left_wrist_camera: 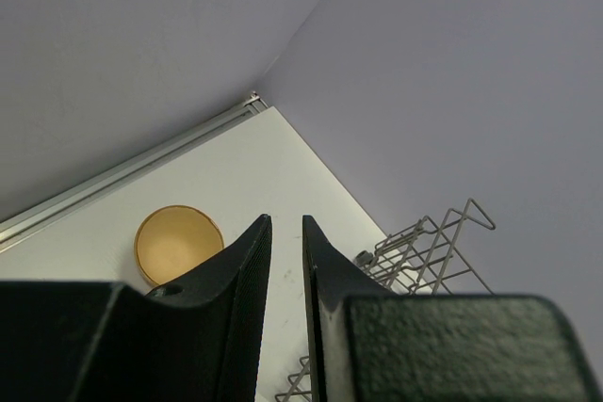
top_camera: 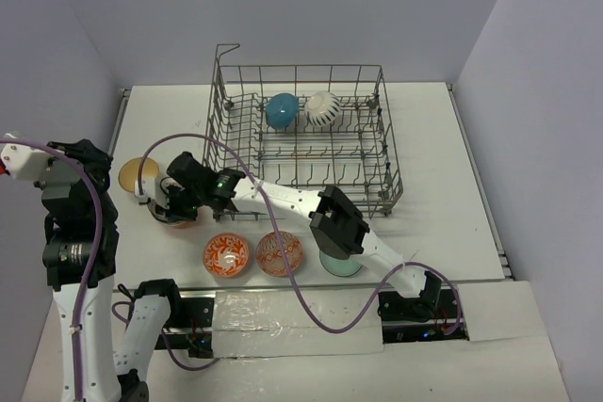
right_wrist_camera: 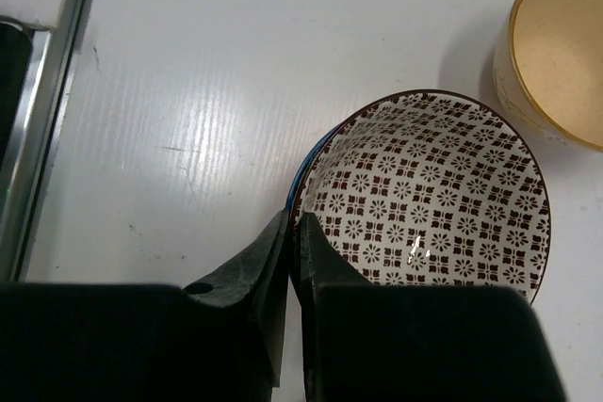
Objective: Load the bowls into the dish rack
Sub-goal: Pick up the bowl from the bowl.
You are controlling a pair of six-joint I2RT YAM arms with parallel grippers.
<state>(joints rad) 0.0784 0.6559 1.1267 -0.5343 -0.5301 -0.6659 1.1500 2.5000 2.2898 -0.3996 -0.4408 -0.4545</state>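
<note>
Picking up the patterned bowl (right_wrist_camera: 429,195), upright on the table (top_camera: 443,138) left of the rack (top_camera: 330,162) and just beside the tan bowl (right_wrist_camera: 556,54). Pinched at the near rim by the right gripper (right_wrist_camera: 294,233), one finger inside and one outside, nearly closed. Likely the grasp step, with no sign of a lift yet. Next: raise clear, carry right over the rack wall, tip on edge between tines near the blue bowl (top_camera: 281,110) and striped bowl (top_camera: 322,108). Left gripper (left_wrist_camera: 285,261) aloft, slightly ajar, empty.
</note>
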